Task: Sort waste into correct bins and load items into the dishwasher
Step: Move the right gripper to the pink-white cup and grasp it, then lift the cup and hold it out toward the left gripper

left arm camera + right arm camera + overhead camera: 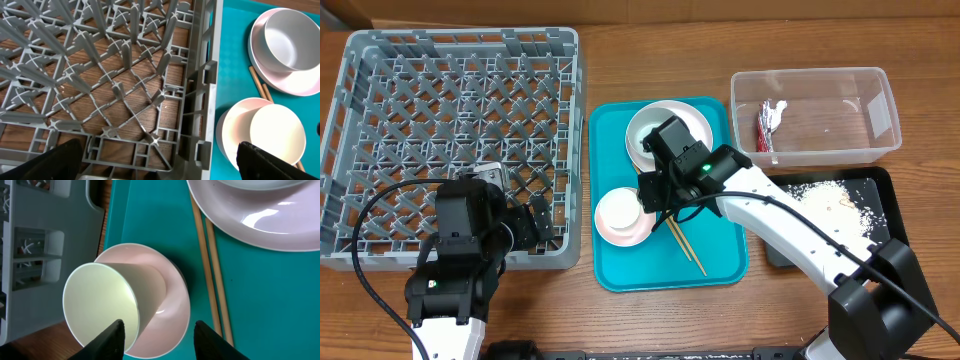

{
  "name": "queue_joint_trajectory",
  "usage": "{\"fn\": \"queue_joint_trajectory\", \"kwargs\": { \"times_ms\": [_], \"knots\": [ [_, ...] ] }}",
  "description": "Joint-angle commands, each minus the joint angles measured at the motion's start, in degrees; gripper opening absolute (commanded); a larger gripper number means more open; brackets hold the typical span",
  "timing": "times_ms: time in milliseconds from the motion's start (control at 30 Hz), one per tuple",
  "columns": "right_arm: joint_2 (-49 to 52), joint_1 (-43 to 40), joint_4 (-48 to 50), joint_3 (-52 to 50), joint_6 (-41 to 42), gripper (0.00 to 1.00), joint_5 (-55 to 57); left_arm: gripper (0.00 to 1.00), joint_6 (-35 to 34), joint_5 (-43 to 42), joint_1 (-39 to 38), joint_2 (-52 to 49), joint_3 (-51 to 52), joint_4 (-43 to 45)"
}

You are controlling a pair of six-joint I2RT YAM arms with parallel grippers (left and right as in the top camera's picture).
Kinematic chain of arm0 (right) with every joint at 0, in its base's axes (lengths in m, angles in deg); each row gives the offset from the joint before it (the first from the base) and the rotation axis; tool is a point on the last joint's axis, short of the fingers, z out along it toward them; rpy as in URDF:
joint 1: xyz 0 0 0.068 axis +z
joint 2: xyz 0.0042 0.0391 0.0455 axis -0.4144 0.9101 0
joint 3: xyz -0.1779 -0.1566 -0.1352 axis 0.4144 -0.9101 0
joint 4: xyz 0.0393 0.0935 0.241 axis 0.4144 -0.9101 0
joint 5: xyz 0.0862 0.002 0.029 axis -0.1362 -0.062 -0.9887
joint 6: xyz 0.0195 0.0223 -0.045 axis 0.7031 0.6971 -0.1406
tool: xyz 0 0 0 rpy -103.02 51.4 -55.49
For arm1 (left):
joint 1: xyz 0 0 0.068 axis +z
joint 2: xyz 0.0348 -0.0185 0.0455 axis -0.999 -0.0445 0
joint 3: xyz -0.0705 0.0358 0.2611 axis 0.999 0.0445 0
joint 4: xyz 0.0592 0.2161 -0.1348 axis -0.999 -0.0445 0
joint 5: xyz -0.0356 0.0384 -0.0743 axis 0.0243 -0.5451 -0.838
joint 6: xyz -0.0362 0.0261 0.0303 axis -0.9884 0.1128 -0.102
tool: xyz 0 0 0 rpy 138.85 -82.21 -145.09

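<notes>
Dishwasher loading is in hand: my right pincer [159, 332], jaws apart, hangs over the white cup [100, 305] in the pink bowl [176, 312]; next I must straddle and pinch it.

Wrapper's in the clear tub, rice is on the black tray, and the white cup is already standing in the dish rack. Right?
Not the cup. The white cup sits in the pinkish bowl on the teal tray, not in the dish rack; the right wrist view shows it. The wrapper in the clear tub and the rice on the black tray are as you say.
</notes>
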Motion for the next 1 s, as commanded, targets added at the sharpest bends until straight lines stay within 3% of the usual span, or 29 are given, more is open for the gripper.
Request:
{"fn": "queue_joint_trajectory", "kwargs": {
  "times_ms": [0, 433, 767, 967],
  "knots": [
    [-0.42, 0.70, -0.02, -0.22, 0.28, 0.49, -0.37, 1.00, -0.42, 0.15, -0.39, -0.09, -1.27, 0.07],
    [4.17, 4.68, 2.58, -1.46, 0.28, 0.48, -0.87, 1.00, -0.39, 0.15, -0.39, -0.09, -1.27, 0.07],
    [4.42, 3.69, 3.69, -1.27, 1.55, 0.04, 1.46, 1.00, -0.42, 0.15, -0.39, -0.09, -1.27, 0.07],
    [0.11, 0.28, -0.98, 3.02, 1.07, 0.04, 1.46, 1.00, -0.44, 0.04, -0.39, -0.09, -1.27, 0.11]
  ]
}}
